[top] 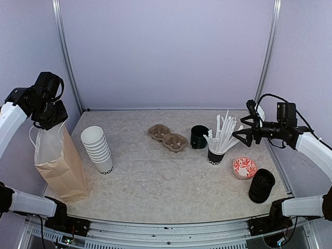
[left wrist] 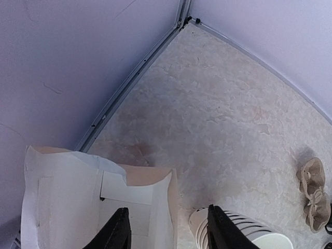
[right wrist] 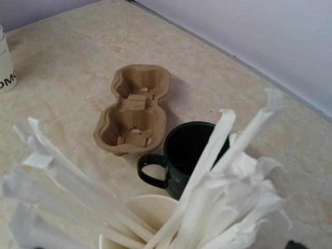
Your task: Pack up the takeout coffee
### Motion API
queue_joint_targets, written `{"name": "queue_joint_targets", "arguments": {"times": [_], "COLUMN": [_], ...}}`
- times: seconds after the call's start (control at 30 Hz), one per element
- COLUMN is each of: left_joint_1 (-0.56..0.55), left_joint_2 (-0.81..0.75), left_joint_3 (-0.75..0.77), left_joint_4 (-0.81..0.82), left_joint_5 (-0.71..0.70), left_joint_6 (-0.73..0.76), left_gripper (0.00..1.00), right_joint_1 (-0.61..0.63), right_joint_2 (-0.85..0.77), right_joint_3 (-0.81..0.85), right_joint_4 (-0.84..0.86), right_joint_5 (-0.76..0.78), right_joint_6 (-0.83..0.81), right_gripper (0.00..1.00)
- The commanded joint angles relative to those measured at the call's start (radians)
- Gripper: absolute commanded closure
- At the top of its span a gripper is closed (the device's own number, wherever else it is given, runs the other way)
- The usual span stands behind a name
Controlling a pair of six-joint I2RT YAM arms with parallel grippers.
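Left arm [top: 10,116] and right arm [top: 316,148]: white link shells, black joint housings. Left hand [left wrist: 168,209] and right hand [top: 246,128]: black. Black cable [top: 272,97] loops above right wrist.

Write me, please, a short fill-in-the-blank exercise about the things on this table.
1. The brown tray has ___ cup holes.
2. The mug beside it is dark ___.
3. The stacked lids are ___ in colour.
4. The paper bag stands at the ___ side of the table.
Missing words: two, green, black, left.
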Motion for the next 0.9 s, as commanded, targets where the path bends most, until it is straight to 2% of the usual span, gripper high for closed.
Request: {"name": "queue_joint_targets", "arguments": {"times": [0.0,0.27,0.37,0.47,0.87], "left_joint_1": [0.044,0.103,0.116,0.120,0.121], "left_joint_2": [0.029,0.071,0.105,0.147,0.506], "left_joint_3": [-0.044,-0.092,-0.086,-0.036,0.260], "left_joint_4": [0.056,0.128,0.174,0.226,0.411], "left_joint_5": [0.050,0.100,0.113,0.108,0.171], "left_joint_6": [0.056,0.113,0.149,0.198,0.527], "left_gripper": [0.54,0.73,0.90,0.99,1.00], "right_joint_1": [0.014,0.020,0.024,0.025,0.028], "right_joint_2": [0.005,0.023,0.028,0.034,0.048], "right_joint_3": [-0.012,-0.010,-0.010,-0.010,-0.010], "right_joint_4": [-0.017,-0.023,-0.025,-0.025,-0.025], "right_joint_5": [0.000,0.015,0.023,0.027,0.035], "right_joint_6": [-0.014,-0.026,-0.029,-0.031,-0.028], "right_gripper": [0.01,0.01,0.01,0.01,0.01]}}
